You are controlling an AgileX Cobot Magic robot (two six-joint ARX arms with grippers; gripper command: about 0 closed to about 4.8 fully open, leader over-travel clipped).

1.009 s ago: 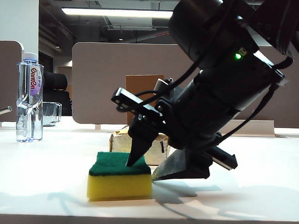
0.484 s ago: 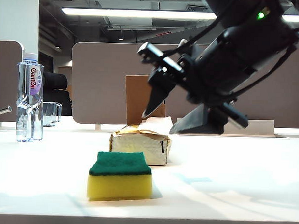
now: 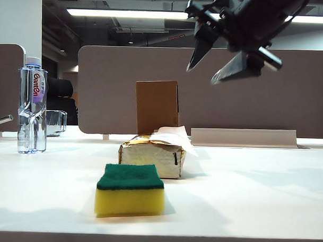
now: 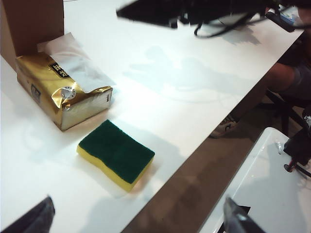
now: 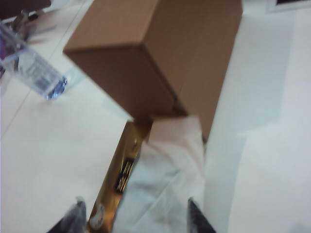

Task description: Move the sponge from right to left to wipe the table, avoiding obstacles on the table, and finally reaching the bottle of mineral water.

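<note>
sponge (image 3: 130, 189) lies free on table (image 3: 254, 198) near front edge, just before tissue pack (image 3: 152, 155), long axis across. right gripper (image 3: 216, 62) high above, up-right of it, jaws spread, empty. left gripper (image 4: 136, 218) spread wide, nearer sponge.

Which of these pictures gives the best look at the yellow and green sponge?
The left wrist view: it shows the sponge whole from above, green top and yellow sides, beside the tissue pack. The exterior view shows it side-on. The right wrist view misses it.
</note>
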